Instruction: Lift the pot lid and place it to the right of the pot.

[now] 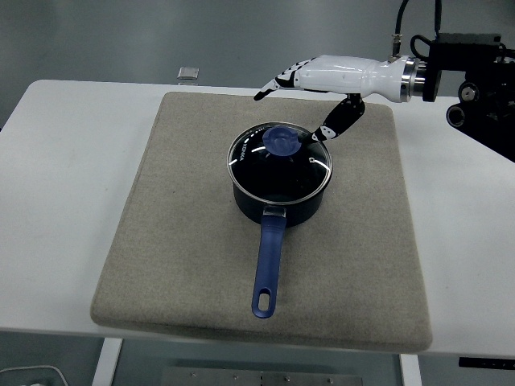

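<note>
Pot lid [279, 155], glass with a blue knob at its centre, sits seated on the dark blue pot [280, 196], rim flush all round. Pot stands upright on the beige mat [177, 241], roughly at the mat's centre and slightly toward its far half; its blue handle [268, 261] points toward the near edge of the mat, hanging hole at the tip. Mat lies flat on the white table [56, 209], and bare table shows on both sides of the mat. Right hand [322, 88], white shell with black joints, enters from the right edge and hovers above the far right part of the mat, just beyond the pot. Fingers [278, 83] are extended and loosely spread, pointing left past the far side of the lid; thumb [334, 125] angles down toward the right side of the lid's knob, tip close to the glass, contact not determinable from this view. Hand grips nothing. Mat surface to the right of the pot is bare fabric. Small grey square object [188, 73] is beyond the table's far edge, past the mat's far left corner. Left arm is out of frame.
</note>
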Available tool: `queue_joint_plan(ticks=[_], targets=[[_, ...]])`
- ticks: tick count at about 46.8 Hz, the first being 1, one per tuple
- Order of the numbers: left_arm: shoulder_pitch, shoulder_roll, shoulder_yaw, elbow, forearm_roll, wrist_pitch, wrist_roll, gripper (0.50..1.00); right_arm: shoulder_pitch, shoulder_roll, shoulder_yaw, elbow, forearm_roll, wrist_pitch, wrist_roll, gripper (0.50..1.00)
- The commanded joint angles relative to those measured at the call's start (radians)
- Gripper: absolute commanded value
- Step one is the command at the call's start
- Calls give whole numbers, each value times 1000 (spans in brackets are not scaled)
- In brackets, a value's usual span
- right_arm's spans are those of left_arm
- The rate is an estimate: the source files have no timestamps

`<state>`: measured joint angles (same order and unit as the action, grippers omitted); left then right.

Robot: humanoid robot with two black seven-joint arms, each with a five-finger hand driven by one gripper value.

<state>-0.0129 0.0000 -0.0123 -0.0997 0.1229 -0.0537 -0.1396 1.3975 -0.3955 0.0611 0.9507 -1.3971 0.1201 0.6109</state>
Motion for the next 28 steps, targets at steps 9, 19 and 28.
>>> queue_joint_plan(ticks=[9, 19, 28], targets=[[-1, 0, 0, 0, 0, 0, 0, 1000, 14, -11, -20, 2, 47, -13, 0, 899], [1, 0, -1, 0, 0, 0, 0, 1000, -5, 1, -18, 11, 46, -17, 0, 899], [-1, 0, 0, 0, 0, 0, 0, 1000, -20, 14, -26, 14, 33, -23, 0, 899]])
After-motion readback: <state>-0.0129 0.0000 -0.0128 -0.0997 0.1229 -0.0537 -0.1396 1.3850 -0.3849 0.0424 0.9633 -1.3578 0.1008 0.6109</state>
